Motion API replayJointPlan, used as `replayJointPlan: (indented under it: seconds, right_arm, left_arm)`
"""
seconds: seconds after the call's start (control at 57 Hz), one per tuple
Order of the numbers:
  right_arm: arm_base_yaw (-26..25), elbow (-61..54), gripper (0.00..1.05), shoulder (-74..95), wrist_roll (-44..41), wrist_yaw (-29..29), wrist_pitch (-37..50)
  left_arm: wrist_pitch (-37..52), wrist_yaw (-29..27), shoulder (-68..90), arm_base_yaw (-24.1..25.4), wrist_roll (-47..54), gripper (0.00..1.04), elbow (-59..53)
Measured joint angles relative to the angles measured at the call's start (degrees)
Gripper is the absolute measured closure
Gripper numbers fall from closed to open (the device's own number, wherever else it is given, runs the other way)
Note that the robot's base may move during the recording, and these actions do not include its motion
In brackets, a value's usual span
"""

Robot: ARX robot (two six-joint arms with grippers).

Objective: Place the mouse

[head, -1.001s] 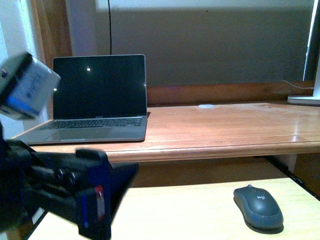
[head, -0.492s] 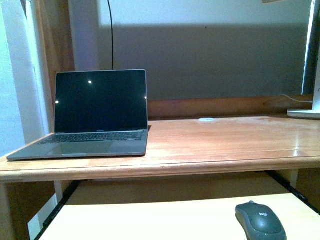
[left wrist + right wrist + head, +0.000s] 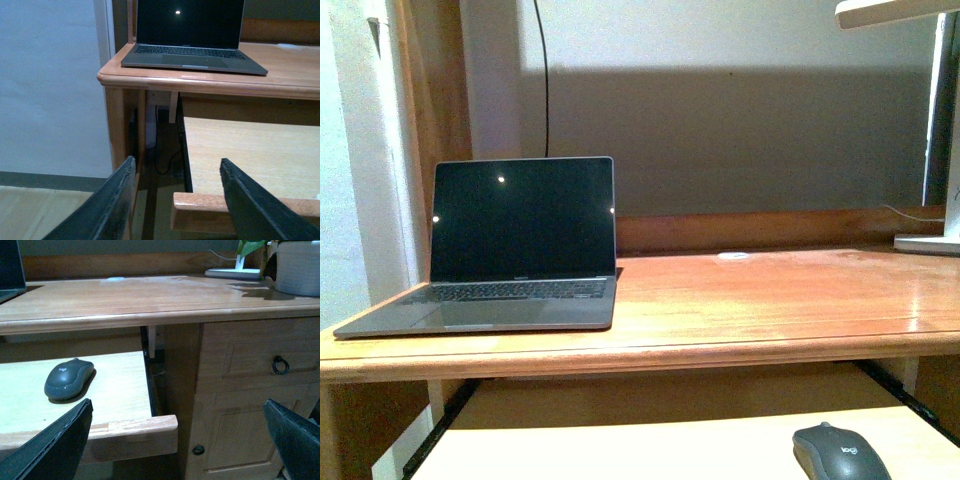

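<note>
The mouse is a dark grey oval lying on the pale pull-out tray under the desk top, at the tray's right side. In the right wrist view the mouse rests on the tray, beyond my right gripper, which is open and empty in front of the tray's right corner. My left gripper is open and empty too, facing the left corner of the tray. Neither gripper shows in the front view.
An open laptop stands on the wooden desk at the left. A small white disc lies at the back, and a lamp base at the far right. Drawers with a ring handle are right of the tray.
My left arm, which filled the front view's lower left a second ago, has gone out of that view. The desk, laptop and mouse now sit lower in the picture.
</note>
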Motion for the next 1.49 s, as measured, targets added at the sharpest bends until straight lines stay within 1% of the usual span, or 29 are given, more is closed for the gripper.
replayJointPlan:
  seconds: [0.018,0.088,0.105,0.14,0.158,0.176,0.193,0.211,0.228,0.263,0.298,0.316,0.351,0.369,0.474,0.685,0.843,0.878,0.948,1.018,1.036,1.141,1.159,1.194,1.264,1.369,1.387,1.422,1.492]
  right_arm:
    - [0.0,0.0,0.00,0.0,0.0,0.0,0.0]
    - [0.0,0.0,0.00,0.0,0.0,0.0,0.0]
    - [0.0,0.0,0.00,0.0,0.0,0.0,0.0]
    - [0.0,0.0,0.00,0.0,0.0,0.0,0.0]
    - [-0.1,0.0,0.00,0.0,0.0,-0.3,0.0]
    - [-0.6,0.1,0.00,0.5,0.8,-2.4,-0.5]
    - [-1.3,0.3,0.00,1.5,1.9,-5.4,-0.9]
    - [-1.3,0.4,0.00,2.0,2.1,-6.8,-0.9]
    - [-1.4,0.7,0.00,3.5,3.3,-8.7,-0.3]
    - [-0.5,1.1,0.00,6.6,4.1,-10.2,1.5]
    - [1.6,1.7,0.00,11.0,4.6,-9.8,4.7]
    - [3.3,2.3,0.00,14.3,5.0,-8.7,7.4]
    - [5.4,3.4,0.00,19.0,5.3,-7.0,11.2]
    - [7.0,4.5,0.00,22.9,5.3,-5.6,14.1]
    - [11.6,9.1,0.00,35.4,5.4,-1.7,22.8]
    - [19.3,17.5,0.00,56.3,2.9,4.5,32.2]
    - [23.2,22.2,0.00,67.2,0.2,7.7,35.6]
    - [23.8,23.2,0.00,69.0,-0.4,8.3,36.2]
    - [24.8,25.3,0.00,72.9,-2.6,9.8,38.1]
    - [25.7,27.1,0.00,76.7,-4.8,10.7,39.1]
    - [26.1,27.6,0.00,77.7,-5.6,11.3,39.2]
    - [27.6,28.9,0.00,80.6,-7.5,13.2,39.2]
    - [28.2,29.4,0.00,81.7,-7.9,13.8,39.1]
    - [29.0,30.1,0.00,83.3,-8.6,14.8,38.8]
    - [29.9,31.7,0.00,86.0,-8.9,16.3,37.8]
    - [30.1,34.8,0.00,89.9,-8.5,18.6,34.3]
    - [30.1,35.2,0.00,90.2,-8.4,18.8,33.9]
    - [30.0,36.9,0.00,91.6,-7.8,19.8,32.0]
    - [29.7,39.3,0.00,93.1,-7.0,20.5,29.1]
  left_arm:
    - [-0.3,0.8,-0.8,1.0,0.1,0.73,-0.6]
    - [-1.0,3.5,-1.7,3.9,0.3,0.89,-0.8]
    - [-1.0,3.6,-1.8,4.1,0.3,0.89,-0.8]
    - [-1.2,4.7,-2.2,5.2,0.3,0.97,-0.8]
    - [-1.3,4.9,-2.2,5.4,0.3,0.98,-0.8]
    - [-1.4,5.4,-2.3,5.9,0.3,1.02,-0.8]
    - [-1.4,5.9,-2.4,6.4,0.4,1.02,-0.8]
    - [-1.5,6.3,-2.4,6.7,0.4,1.02,-0.8]
    - [-1.8,8.2,-2.6,7.9,0.4,1.02,-0.8]
    - [-2.2,11.9,-3.0,10.4,0.5,1.02,-0.8]
    - [-2.2,13.9,-3.1,13.3,0.6,1.02,-0.8]
    - [-2.3,14.1,-3.2,14.8,0.6,1.02,-0.8]
    - [-2.3,14.2,-3.2,15.5,0.6,1.02,-0.8]
    - [-2.3,14.6,-3.3,15.7,0.6,1.02,-0.8]
    - [-2.4,15.0,-3.3,15.8,0.6,1.02,-0.8]
    - [-2.4,15.0,-3.3,15.9,0.6,1.02,-0.8]
    - [-2.4,15.0,-3.3,15.9,0.6,1.02,-0.8]
    - [-2.4,15.0,-3.3,15.9,0.6,0.99,-0.8]
    - [-2.4,15.0,-3.3,15.9,0.6,0.87,-0.8]
    - [-2.4,15.0,-3.3,15.9,0.6,0.71,-0.8]
    - [-2.4,15.0,-3.3,15.9,0.6,0.65,-0.8]
    - [-2.4,15.0,-3.3,15.9,0.6,0.50,-0.8]
    - [-2.4,15.0,-3.3,15.9,0.6,0.44,-0.8]
    - [-2.4,15.0,-3.3,15.9,0.6,0.37,-0.8]
    - [-2.4,15.0,-3.3,15.9,0.6,0.27,-0.8]
    - [-2.4,15.0,-3.3,15.9,0.6,0.12,-0.8]
    - [-2.4,15.0,-3.3,15.9,0.6,0.08,-0.8]
    - [-2.4,15.0,-3.3,15.9,0.7,0.06,-0.8]
    - [-2.4,15.0,-3.3,15.9,0.7,0.08,-0.8]
